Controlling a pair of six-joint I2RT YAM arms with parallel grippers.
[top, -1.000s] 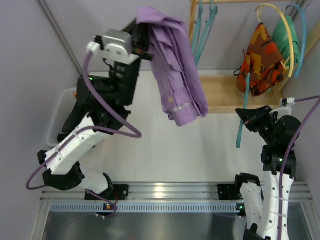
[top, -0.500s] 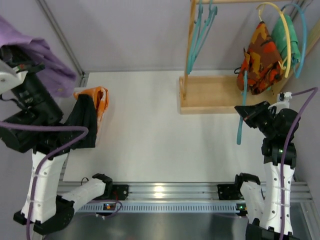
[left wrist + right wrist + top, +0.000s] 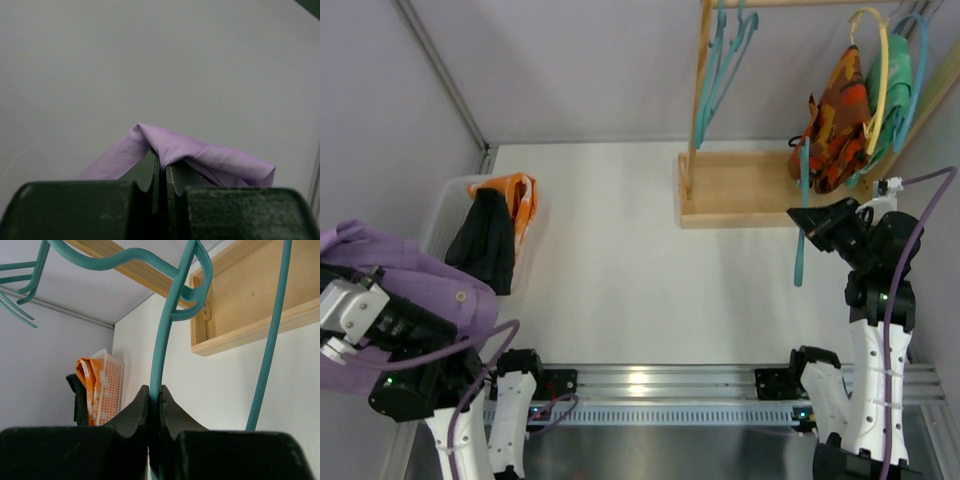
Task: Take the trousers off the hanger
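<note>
Left tool [image 3: 161,161]: pressed together on a fold of the purple trousers [image 3: 415,285], which drape over the arm at the near left corner, off the counter [image 3: 620,250].
Right tool [image 3: 154,396]: pinching the stem of a bare teal hanger [image 3: 165,330], which hangs down in front of the rack [image 3: 750,190].
Basket [image 3: 438,218]: just beyond the left tool and slightly inboard, holding orange and black cloth (a likely drop spot, I judge).
Patterned trousers [image 3: 835,110]: on the rack's far right, beyond and above the right tool, long axis hanging downward.
Green trousers [image 3: 898,100]: just beside the patterned pair, further right, partly hidden.
Nearer arm: the right one, by a wide margin; the left is well apart from the rack.
Writing: no brand, label or lettering readable in any view.
</note>
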